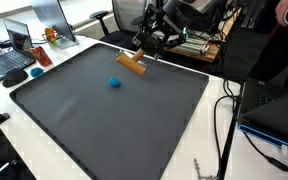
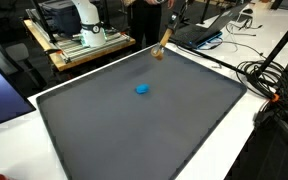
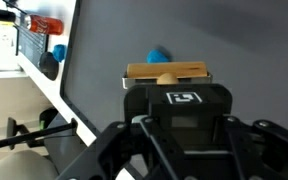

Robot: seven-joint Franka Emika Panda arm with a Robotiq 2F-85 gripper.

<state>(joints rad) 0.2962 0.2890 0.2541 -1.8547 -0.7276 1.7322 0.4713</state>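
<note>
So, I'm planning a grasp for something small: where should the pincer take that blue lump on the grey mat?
Across its middle, straight down from above. The blue lump is small, roundish and low on the mat, apart from the wooden roller, so probably no side is better. The pincer is shut on that roller now.

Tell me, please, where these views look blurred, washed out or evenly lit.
Wrist view: the gripper up close is soft, the wooden roller it holds sharper, the pale strip at left looks washed out. Both exterior views: even light, no glare on the dark mat, the blue object small but distinct.
</note>
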